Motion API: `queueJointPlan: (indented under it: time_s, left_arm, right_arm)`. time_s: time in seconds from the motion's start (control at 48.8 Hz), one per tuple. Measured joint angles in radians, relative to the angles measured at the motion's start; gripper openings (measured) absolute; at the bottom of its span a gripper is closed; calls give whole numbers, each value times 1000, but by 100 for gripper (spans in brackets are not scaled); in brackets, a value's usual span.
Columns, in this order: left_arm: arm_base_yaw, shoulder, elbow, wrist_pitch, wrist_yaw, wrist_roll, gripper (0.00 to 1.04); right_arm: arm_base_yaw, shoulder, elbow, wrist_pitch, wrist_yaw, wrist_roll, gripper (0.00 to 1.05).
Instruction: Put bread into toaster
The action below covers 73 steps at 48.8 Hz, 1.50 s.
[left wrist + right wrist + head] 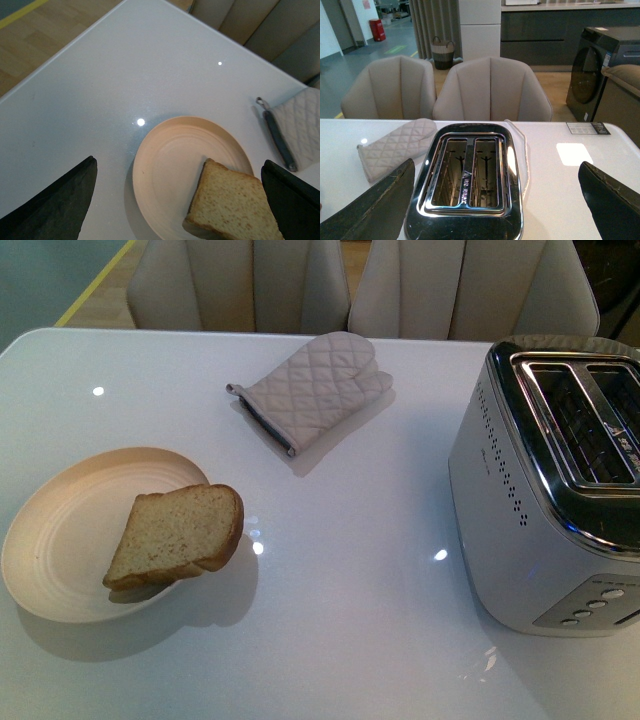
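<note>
Pre-grasp step: left gripper (179, 164) spread wide above bread (232, 205) on plate (160, 150). Right gripper (496, 165) spread over toaster (465, 220). Next, probably: descend, pinch bread.

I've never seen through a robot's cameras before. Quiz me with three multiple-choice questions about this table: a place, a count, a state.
1. Where is the bread? A in the toaster; B on the plate, overhanging its rim; C on the oven mitt.
2. How many slots does the toaster have? A one; B two; C four.
3. The slots are: A empty; B loaded; C covered.
Answers: 1 B, the slice rests on the plate, apart from the oven mitt. 2 B, two openings show in its chrome top. 3 A, only bare wire guides show inside.
</note>
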Motion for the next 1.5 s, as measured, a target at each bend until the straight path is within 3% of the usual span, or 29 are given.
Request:
queueJointPlan:
  time_s: [0.123, 0.348, 0.615, 0.922, 1.004, 1.127, 1.271, 1.496]
  left_arm:
    - [24, 362, 82, 183, 7, -5, 98]
    - [42, 783, 225, 236, 36, -58, 98]
    - [26, 1022, 373, 233, 29, -76, 98]
    - [-31, 1118, 480, 174, 27, -75, 98]
    - [-38, 1129, 494, 165, 16, -71, 89]
    - [-39, 1144, 512, 158, 19, -75, 62]
    - [-37, 1158, 512, 172, 28, -76, 38]
    - [-24, 1164, 490, 221, 68, -92, 13]
  right_arm:
    - [0, 0, 0, 0, 0, 0, 96]
    - [0, 0, 0, 0, 0, 0, 96]
    - [0, 0, 0, 0, 0, 0, 96]
    - [0, 0, 0, 0, 0, 0, 96]
    - [0, 0, 0, 0, 0, 0, 96]
    - [0, 0, 0, 0, 0, 0, 96]
    - [0, 0, 0, 0, 0, 0, 96]
    - [0, 0, 0, 0, 0, 0, 96]
